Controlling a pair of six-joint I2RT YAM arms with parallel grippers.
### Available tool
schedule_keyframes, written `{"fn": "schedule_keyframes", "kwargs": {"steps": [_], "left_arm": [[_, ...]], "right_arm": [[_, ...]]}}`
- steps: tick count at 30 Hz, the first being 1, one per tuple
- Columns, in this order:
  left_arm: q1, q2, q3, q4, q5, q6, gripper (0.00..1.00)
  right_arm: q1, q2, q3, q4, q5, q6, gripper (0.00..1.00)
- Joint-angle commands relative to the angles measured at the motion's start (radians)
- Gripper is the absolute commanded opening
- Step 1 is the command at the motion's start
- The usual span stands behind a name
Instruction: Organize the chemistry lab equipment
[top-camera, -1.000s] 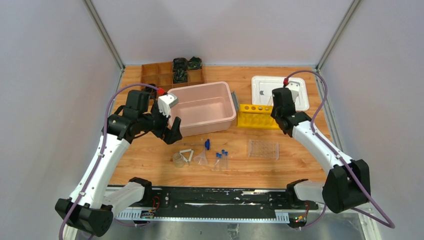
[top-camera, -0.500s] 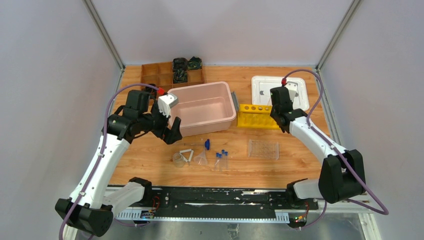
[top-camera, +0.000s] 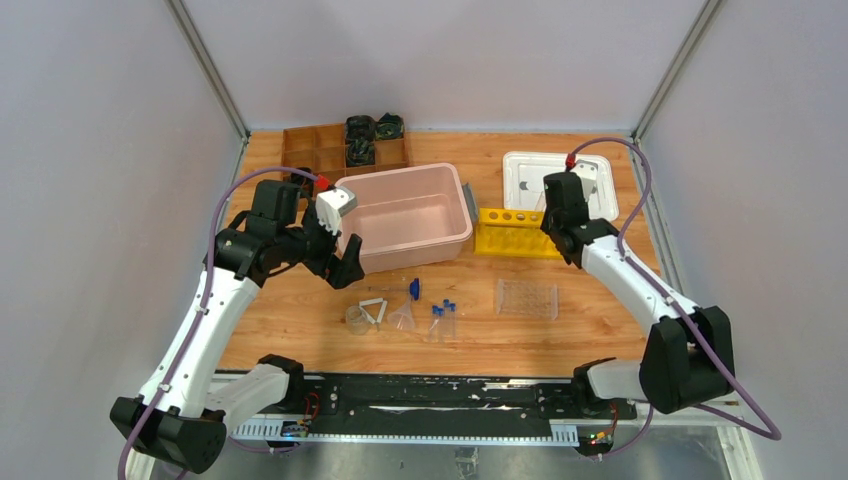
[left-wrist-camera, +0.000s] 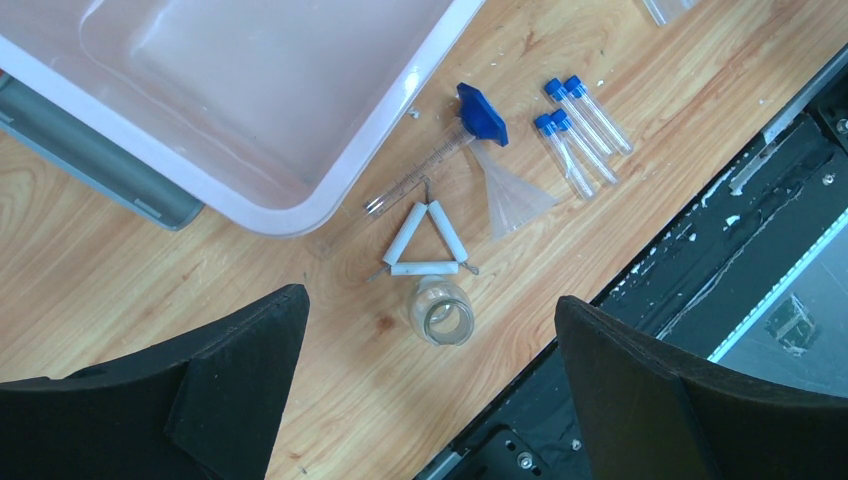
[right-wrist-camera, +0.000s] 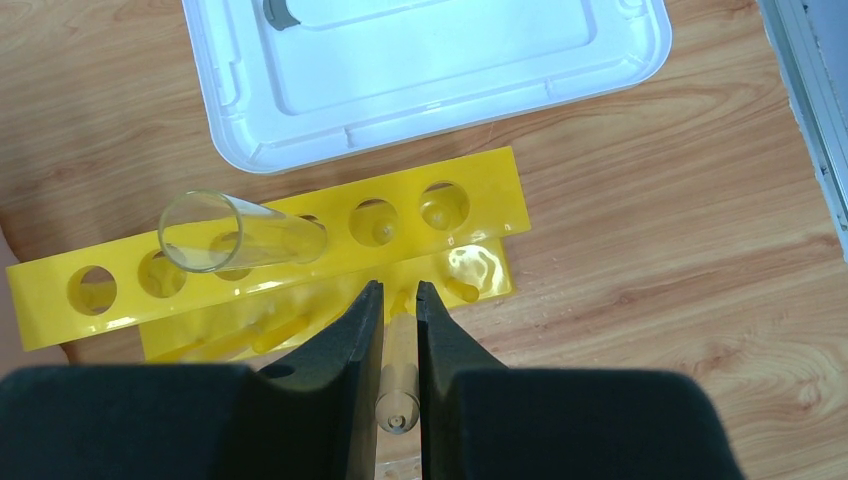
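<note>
Right gripper (right-wrist-camera: 399, 292): pinched on a thin clear test tube, shown only in its wrist view, lower centre; yellow holed tube rack (right-wrist-camera: 490, 195) beyond, clear tube (right-wrist-camera: 245, 240) set in one hole. Left gripper (left-wrist-camera: 430, 295): spread wide above white wire triangle (left-wrist-camera: 425, 240), small clear beaker (left-wrist-camera: 443, 312), funnel (left-wrist-camera: 512, 195), blue-capped clear tubes (left-wrist-camera: 580, 130); pink bin (left-wrist-camera: 230, 90) upper left.

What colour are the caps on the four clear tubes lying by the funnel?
Blue. The tube caps show best in the left wrist view.
</note>
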Motion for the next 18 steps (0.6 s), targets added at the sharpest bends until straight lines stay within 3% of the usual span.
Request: {"fn": "schedule_keyframes", "kwargs": {"steps": [1,18], "left_arm": [[-0.004,-0.010,0.027,0.003,0.017,0.010,1.00],[-0.005,-0.010,0.045,0.003,0.024,0.015,1.00]], "right_arm": [[-0.020,0.017,0.026,0.017,0.004,-0.008,0.00],[-0.024,0.078,-0.003,0.065,-0.013,0.000,0.00]]}}
